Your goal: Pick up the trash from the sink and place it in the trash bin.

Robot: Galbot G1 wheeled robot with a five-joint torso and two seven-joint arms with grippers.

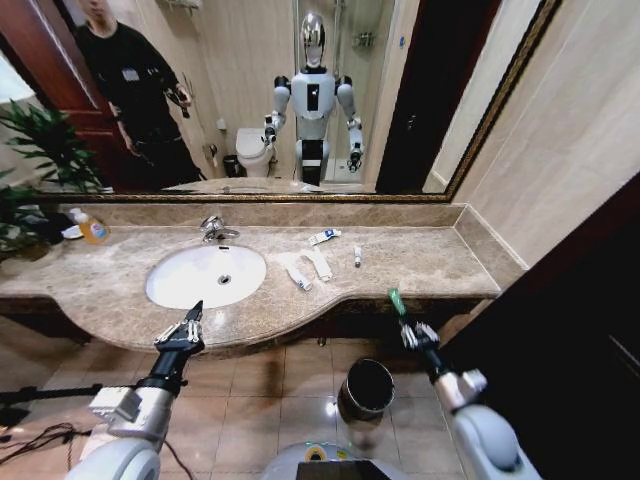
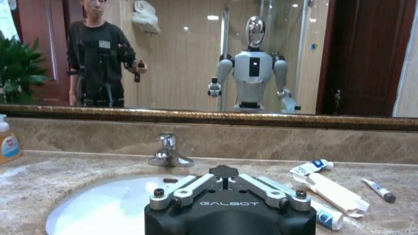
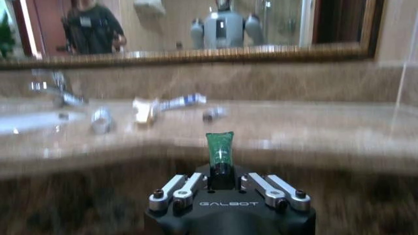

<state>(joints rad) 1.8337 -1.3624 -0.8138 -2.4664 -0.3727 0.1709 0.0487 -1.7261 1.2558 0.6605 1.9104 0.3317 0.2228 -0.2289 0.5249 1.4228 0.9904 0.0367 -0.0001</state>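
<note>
Right gripper [image 3: 220,182] pinches glossy green tube [image 3: 220,149].

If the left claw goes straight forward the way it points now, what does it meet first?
Perhaps the white sink or the mirror behind it: the left claw is clear of the counter edge at the basin, but depth is unclear, so I can't say which it would meet first.

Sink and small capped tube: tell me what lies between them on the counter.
Head view: two white tubes lie side by side on the counter, between sink and small tube.

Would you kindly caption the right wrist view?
Right hand grips a green tube before the marble counter.
</note>
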